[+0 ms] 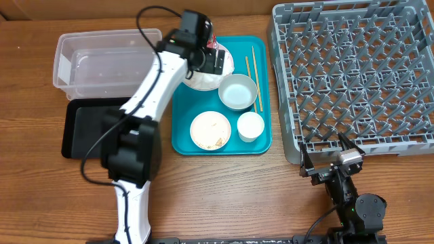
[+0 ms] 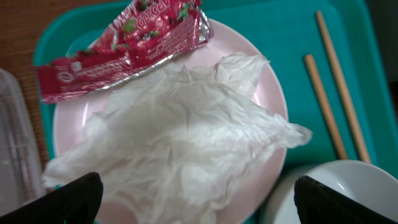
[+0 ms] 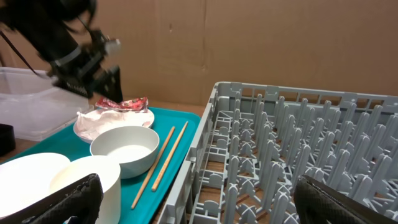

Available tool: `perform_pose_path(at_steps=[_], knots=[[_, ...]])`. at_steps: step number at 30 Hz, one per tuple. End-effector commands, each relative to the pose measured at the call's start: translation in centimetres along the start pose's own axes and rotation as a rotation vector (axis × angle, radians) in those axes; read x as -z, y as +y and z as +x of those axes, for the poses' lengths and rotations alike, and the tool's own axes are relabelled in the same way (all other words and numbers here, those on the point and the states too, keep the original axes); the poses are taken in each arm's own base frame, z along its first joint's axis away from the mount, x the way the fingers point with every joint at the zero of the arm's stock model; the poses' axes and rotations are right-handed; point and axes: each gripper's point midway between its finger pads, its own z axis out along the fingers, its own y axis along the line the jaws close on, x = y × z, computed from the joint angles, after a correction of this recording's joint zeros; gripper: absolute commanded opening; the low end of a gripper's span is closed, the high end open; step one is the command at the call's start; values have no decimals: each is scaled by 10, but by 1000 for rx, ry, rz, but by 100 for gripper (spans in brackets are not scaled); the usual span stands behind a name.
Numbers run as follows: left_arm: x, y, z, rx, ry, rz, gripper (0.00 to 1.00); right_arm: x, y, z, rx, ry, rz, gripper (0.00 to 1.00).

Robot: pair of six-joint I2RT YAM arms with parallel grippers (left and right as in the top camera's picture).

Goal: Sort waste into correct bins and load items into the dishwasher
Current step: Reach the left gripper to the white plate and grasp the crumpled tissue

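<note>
Napkin lies crumpled on the pink plate on the teal tray, red wrapper touching its far edge, so the spread left end effector above it should drop centrally and pinch paper alone.

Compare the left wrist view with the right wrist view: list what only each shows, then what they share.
Left wrist only: the whole crumpled top of the napkin spread across the pink plate, and the print on the red wrapper. Right wrist only: the grey dish rack, white cup, nearer white plate and left arm. Both: wrapper, napkin, pink plate, chopsticks, bowl, teal tray.
</note>
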Motion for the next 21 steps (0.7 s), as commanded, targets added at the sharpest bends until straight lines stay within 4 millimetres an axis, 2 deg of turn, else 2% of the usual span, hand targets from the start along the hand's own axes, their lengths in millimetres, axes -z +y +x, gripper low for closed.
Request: perform_pose_path(at_steps=[1, 7, 14, 19, 21], knots=[[-20, 1, 2, 76, -7, -74, 100, 0, 0, 2, -6, -5, -1, 100], [-45, 1, 16, 140, 24, -86, 100, 0, 0, 2, -6, -5, -1, 100], [-59, 10, 22, 164, 30, -135, 99, 0, 0, 2, -6, -5, -1, 100], [-66, 11, 25, 156, 33, -135, 95, 0, 0, 2, -6, -5, -1, 100], [-67, 10, 26, 138, 37, -134, 89, 0, 0, 2, -6, -5, -1, 100]])
